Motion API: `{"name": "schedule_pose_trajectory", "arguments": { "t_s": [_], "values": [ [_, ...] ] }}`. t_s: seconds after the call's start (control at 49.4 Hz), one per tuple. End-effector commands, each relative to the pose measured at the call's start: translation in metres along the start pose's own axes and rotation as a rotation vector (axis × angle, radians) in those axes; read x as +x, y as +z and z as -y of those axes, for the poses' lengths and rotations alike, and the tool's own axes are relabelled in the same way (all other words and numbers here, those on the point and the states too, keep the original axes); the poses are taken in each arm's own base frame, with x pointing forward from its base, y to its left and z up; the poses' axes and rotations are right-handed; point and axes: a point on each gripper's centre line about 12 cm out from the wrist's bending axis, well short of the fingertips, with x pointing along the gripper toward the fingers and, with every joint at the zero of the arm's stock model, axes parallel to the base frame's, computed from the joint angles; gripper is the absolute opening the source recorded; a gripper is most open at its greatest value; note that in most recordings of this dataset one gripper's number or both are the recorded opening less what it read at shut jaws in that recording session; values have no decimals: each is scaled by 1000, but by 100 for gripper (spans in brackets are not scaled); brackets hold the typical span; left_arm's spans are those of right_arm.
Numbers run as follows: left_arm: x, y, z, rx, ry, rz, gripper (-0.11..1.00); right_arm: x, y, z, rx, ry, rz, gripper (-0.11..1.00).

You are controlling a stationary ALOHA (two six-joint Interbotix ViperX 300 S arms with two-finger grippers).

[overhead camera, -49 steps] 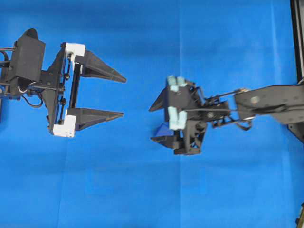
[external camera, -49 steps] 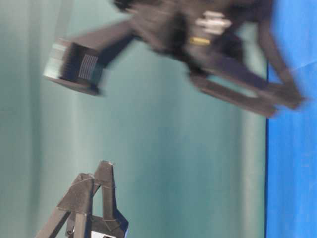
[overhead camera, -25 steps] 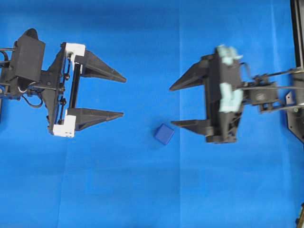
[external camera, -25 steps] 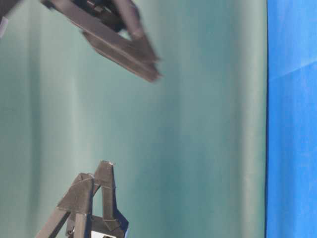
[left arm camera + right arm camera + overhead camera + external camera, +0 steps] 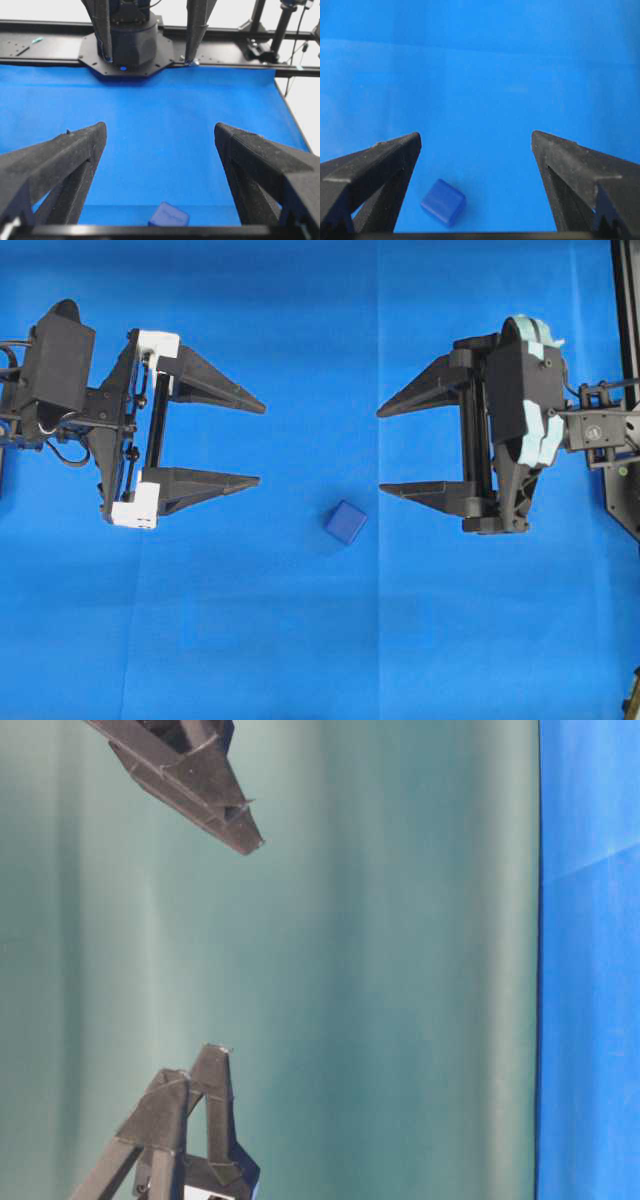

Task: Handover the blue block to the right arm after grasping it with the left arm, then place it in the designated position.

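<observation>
No readable text, label, brand, number or sign anywhere. Only a faint round mark on the dark housing of the right arm, too blurred to read.

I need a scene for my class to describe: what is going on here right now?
Nothing is being held. The blue block lies alone on the blue cloth between two robot arms. The left hand and the right hand face each other, both open and empty, each clear of the block.
</observation>
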Motion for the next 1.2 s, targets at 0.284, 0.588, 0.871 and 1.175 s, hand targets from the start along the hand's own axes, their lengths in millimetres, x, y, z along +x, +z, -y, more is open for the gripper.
{"name": "schedule_pose_trajectory", "arguments": {
  "t_s": [0.284,0.588,0.871,1.175],
  "values": [
    [-2,12,0,-2,-1,38,93,-28,6,0,-11,53,144,95],
    [-2,12,1,-1,-3,38,93,-44,-9,10,-12,63,217,95],
    [-2,12,1,-3,-3,40,93,-44,-20,16,-9,65,237,95],
    [-3,12,1,-3,-3,41,93,-44,-22,16,-8,70,241,95]
  ]
}}
